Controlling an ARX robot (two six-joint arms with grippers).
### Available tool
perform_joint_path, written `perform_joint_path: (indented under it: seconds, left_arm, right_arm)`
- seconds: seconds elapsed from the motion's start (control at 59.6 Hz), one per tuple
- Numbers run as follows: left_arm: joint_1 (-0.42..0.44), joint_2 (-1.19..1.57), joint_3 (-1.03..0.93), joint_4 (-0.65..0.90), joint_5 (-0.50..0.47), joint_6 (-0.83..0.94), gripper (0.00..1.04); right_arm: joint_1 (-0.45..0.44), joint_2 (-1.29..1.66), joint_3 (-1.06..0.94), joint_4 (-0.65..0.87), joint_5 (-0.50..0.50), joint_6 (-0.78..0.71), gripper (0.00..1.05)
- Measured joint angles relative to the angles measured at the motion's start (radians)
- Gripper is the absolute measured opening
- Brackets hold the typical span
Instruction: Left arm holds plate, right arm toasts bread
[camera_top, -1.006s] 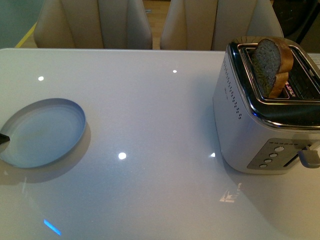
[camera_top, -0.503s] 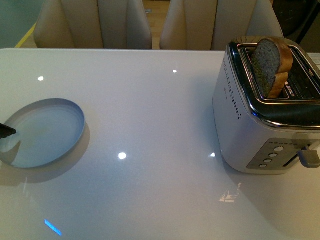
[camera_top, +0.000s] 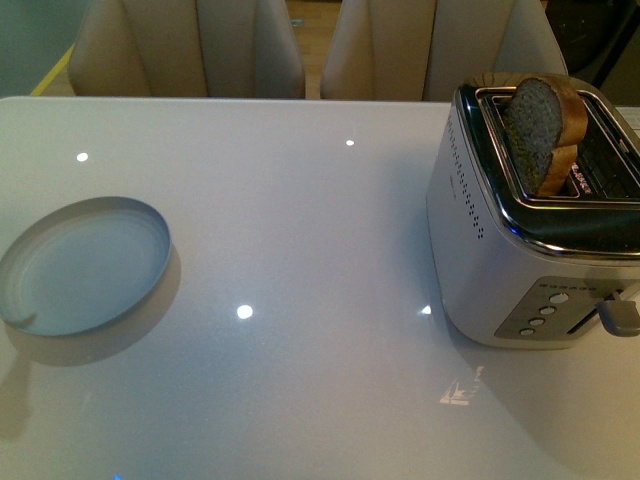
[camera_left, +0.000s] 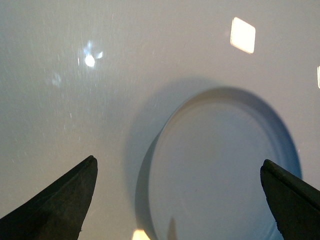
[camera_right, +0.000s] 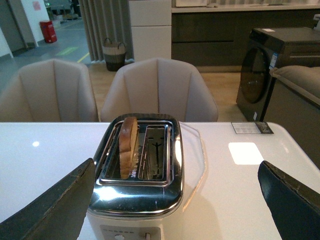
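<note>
The pale blue-grey plate (camera_top: 84, 264) lies flat on the white table at the left, empty. It also shows in the left wrist view (camera_left: 220, 165). My left gripper (camera_left: 180, 167) is open above the plate, its dark pointed jaws spread wide on either side; it is out of the front view. The bread (camera_top: 541, 128) stands upright in the left slot of the silver toaster (camera_top: 520, 250) at the right, sticking up well above it. In the right wrist view the bread (camera_right: 129, 145) sits in the toaster (camera_right: 137, 185). My right gripper (camera_right: 177, 167) is open, above and in front of the toaster.
The toaster's lever (camera_top: 617, 316) and several round buttons (camera_top: 545, 308) face the front. Beige chairs (camera_top: 190, 45) stand behind the table's far edge. A dark appliance (camera_right: 272, 70) and a couch stand beyond the table in the right wrist view.
The left gripper's dark tip, seen at the plate's left rim earlier, has left the front view. The plate, the bread and the toaster have not moved.
</note>
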Motion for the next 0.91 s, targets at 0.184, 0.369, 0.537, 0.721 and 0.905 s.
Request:
perform_joint_path:
  seconds: [0.184, 0.369, 0.537, 0.721, 0.905]
  left_arm:
    - [-0.073, -0.197, -0.166, 0.161, 0.0, -0.039, 0.97]
    - [-0.178, -0.426, -0.348, 0.306, -0.044, -0.09, 0.97]
    - [-0.291, -0.621, -0.491, 0.39, -0.147, -0.131, 0.97]
    - [-0.413, -0.774, -0.629, 0.528, -0.397, -0.143, 0.87]
    - [-0.454, -0.916, -0.765, 0.592, -0.567, -0.058, 0.54]
  right_arm:
    - [0.0, 0.0, 0.0, 0.0, 0.0, 0.0, 0.96]
    - [0.0, 0.0, 0.0, 0.0, 0.0, 0.0, 0.96]
    - [0.0, 0.0, 0.0, 0.0, 0.0, 0.0, 0.96]
    - [0.0, 0.0, 0.0, 0.0, 0.0, 0.0, 0.96]
    - [0.0, 0.0, 0.0, 0.0, 0.0, 0.0, 0.96]
